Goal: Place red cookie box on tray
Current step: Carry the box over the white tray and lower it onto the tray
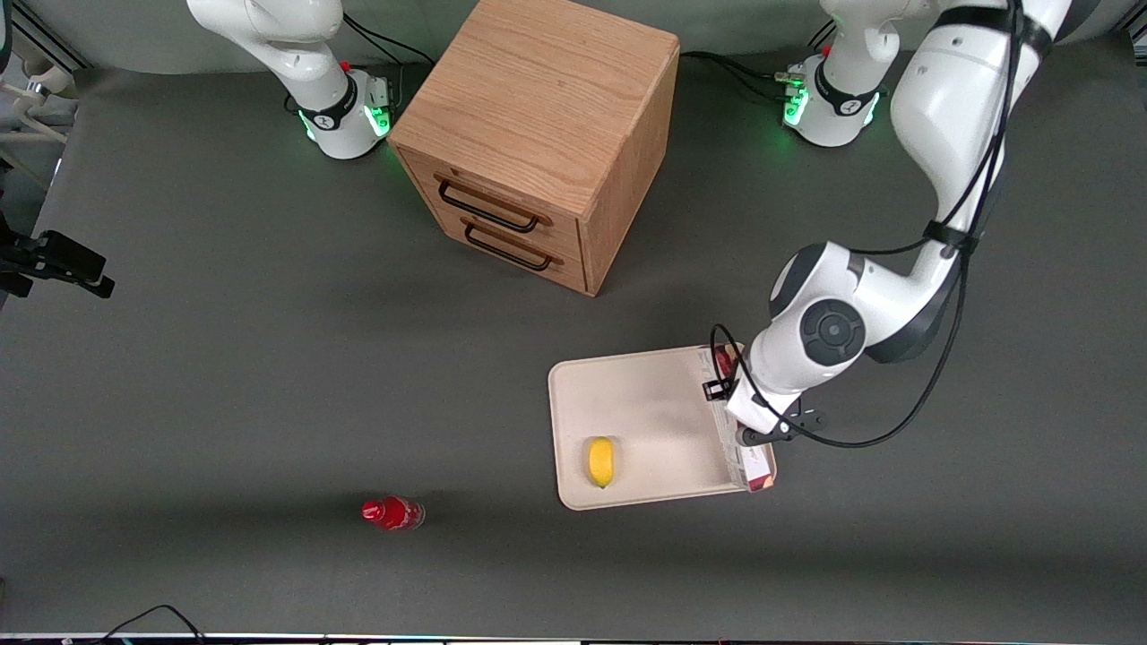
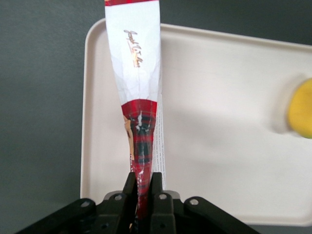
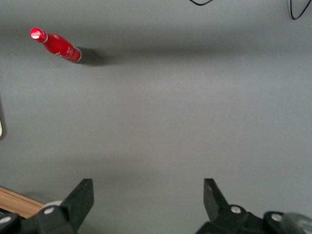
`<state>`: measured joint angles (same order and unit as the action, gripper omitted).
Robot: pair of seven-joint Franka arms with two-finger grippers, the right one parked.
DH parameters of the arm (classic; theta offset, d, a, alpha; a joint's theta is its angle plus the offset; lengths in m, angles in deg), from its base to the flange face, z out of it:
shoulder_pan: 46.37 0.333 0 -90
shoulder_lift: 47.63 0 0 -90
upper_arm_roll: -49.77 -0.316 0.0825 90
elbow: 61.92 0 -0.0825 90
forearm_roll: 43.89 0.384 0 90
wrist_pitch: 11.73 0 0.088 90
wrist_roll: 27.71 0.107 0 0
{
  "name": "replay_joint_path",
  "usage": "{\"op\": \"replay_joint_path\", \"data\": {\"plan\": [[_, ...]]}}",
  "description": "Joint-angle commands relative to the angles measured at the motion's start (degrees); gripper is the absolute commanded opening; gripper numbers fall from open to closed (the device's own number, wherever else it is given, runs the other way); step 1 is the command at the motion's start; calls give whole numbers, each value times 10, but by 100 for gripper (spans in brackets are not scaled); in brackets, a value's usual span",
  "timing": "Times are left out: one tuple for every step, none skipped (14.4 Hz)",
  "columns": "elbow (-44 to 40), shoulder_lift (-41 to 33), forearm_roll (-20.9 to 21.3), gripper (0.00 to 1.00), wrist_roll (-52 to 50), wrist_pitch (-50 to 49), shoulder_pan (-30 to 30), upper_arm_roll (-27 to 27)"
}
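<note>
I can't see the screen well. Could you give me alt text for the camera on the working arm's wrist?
The black two-finger gripper is shut on the long, narrow red-and-white cookie box, held over one side of the flat cream-white tray with its low raised rim. A yellow rounded object lies on the tray away from the box, and dark grey table surrounds the tray.

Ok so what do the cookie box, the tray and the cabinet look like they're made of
Cookie box, held in the shut gripper over the tray's edge: likely printed cardboard, going by its flat panels, script lettering and tartan pattern with a slight sheen. Tray: smooth matte cream, with moulded rounded corners; probably plastic, though the look leaves it open. Cabinet: wood or wood veneer with visible grain, and dark handles that look like metal.
</note>
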<state>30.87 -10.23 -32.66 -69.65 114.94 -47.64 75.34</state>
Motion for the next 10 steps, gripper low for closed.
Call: {"op": "replay_joint_path", "data": {"plan": [[-16, 2, 27, 0, -4, -9, 1, 0], [-15, 5, 29, 0, -3, -10, 2, -2], [-15, 7, 36, 31, -3, -9, 2, -2], [-15, 10, 41, 99, -4, -10, 3, -3], [-16, 10, 41, 100, -4, -15, 4, -3], [-16, 8, 41, 100, -3, -18, 5, -3], [-16, 7, 41, 100, -3, -20, 5, -3], [-16, 3, 41, 100, -4, -22, 6, -3], [-17, -6, 40, 100, -4, -38, 10, -3], [-22, -16, 35, 100, 2, -73, 14, -2]]}}
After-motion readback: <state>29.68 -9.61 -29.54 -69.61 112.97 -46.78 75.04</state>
